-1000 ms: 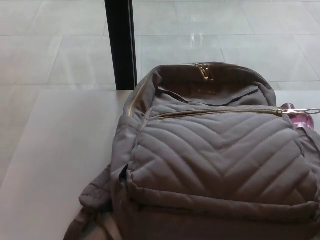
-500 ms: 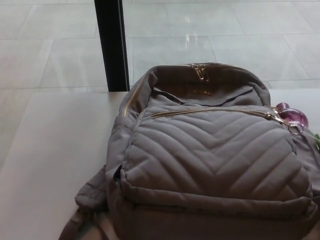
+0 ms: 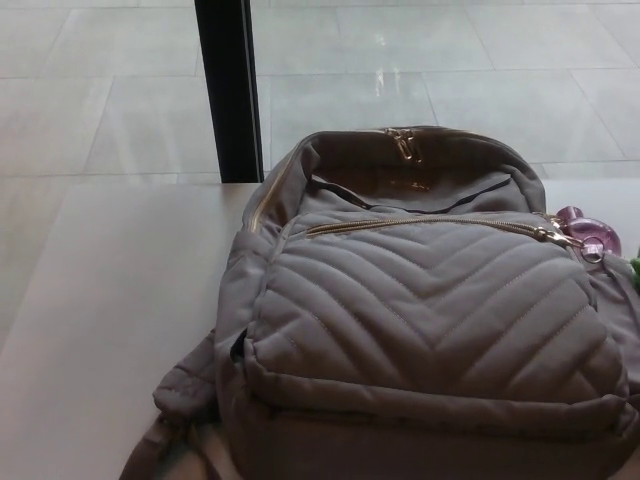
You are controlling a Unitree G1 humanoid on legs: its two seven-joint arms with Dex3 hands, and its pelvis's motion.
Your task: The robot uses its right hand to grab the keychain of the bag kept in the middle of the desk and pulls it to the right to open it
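A grey quilted backpack point(image 3: 430, 330) lay flat on the white desk point(image 3: 110, 330), top pointing away. Its pink keychain point(image 3: 590, 235) hung at the gold zipper's point(image 3: 430, 224) right end. Neither robot hand showed.

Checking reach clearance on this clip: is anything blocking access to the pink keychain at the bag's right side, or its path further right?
Nothing visible covers the pink keychain; it lies exposed beside the bag at the end of the front zipper. A green sliver shows at the right frame edge. Neither hand is in view.
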